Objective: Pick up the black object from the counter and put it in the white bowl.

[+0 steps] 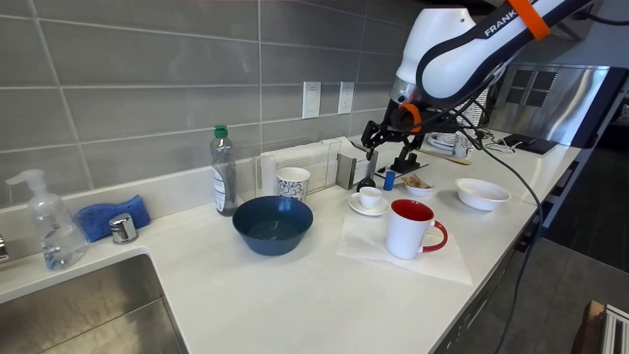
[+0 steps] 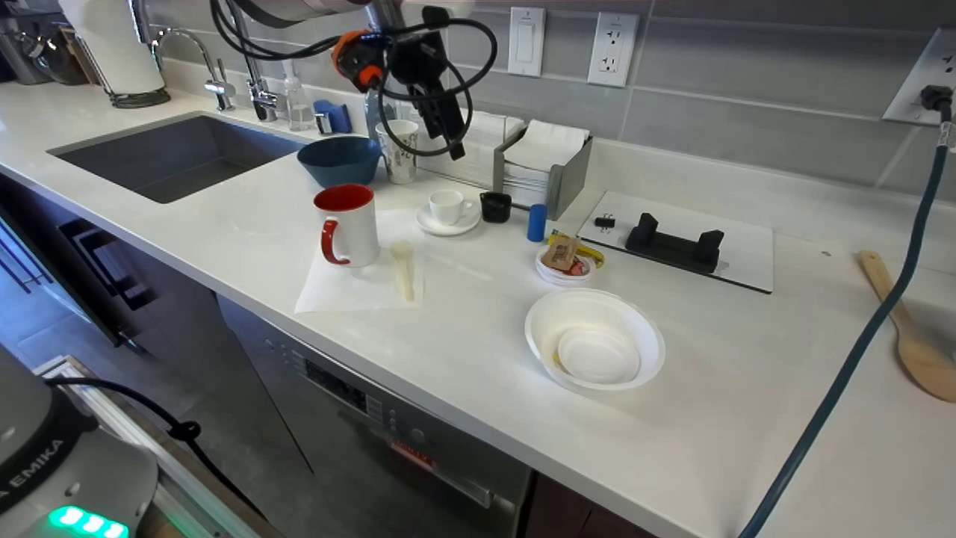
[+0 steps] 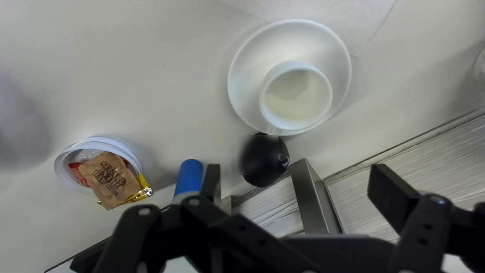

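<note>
The black object [image 1: 366,183] is a small rounded black lump on the counter. It stands beside the white cup and saucer and close to the napkin holder; it also shows in an exterior view [image 2: 495,208] and in the wrist view [image 3: 264,161], where part of it is blurred. The white bowl [image 1: 482,194] is plain, round and shallow, nearer the counter's front edge; it also shows in an exterior view [image 2: 595,341]. My gripper [image 3: 295,174] is open and empty, above the napkin holder and black object, touching neither. It also shows in both exterior views [image 1: 388,147] [image 2: 452,142].
The cup and saucer [image 3: 297,91] stand right beside the black object. The grey napkin holder [image 2: 567,175], a blue cylinder [image 2: 536,223] and a small dish of packets [image 2: 565,261] are close by. A red-white mug [image 1: 409,228] and a blue bowl [image 1: 272,226] stand farther off.
</note>
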### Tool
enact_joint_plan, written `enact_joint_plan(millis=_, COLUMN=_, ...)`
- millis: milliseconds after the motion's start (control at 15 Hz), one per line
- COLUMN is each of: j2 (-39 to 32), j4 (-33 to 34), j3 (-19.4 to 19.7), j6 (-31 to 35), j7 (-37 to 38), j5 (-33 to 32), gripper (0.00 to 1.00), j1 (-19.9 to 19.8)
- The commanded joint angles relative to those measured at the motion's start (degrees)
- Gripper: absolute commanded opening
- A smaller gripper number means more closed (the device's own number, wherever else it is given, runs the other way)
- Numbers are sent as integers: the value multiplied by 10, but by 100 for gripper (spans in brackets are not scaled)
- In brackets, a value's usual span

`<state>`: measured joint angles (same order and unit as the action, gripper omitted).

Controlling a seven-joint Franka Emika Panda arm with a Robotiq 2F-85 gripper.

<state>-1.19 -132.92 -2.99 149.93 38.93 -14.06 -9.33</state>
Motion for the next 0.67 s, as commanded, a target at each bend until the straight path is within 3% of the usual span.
enact_joint_plan(millis=0, j2=0, j4=1, j3=25, j6=-1, j7=-2, j5=2, gripper=100, j1=25)
enact_joint_plan(millis=67, j2=0, j4=1, j3=25, j6=-1, j7=-2, j5=2, gripper=100, j1=26)
enact_joint_plan(millis=400, j2=-77, j4=30, j3=72, j6=84, j7=96, j5=-120, gripper=100, j1=38)
enact_joint_plan(millis=600, j2=-122, j4=51, j3=109, j6=106, j7=121, j5=-139, gripper=100, j1=62)
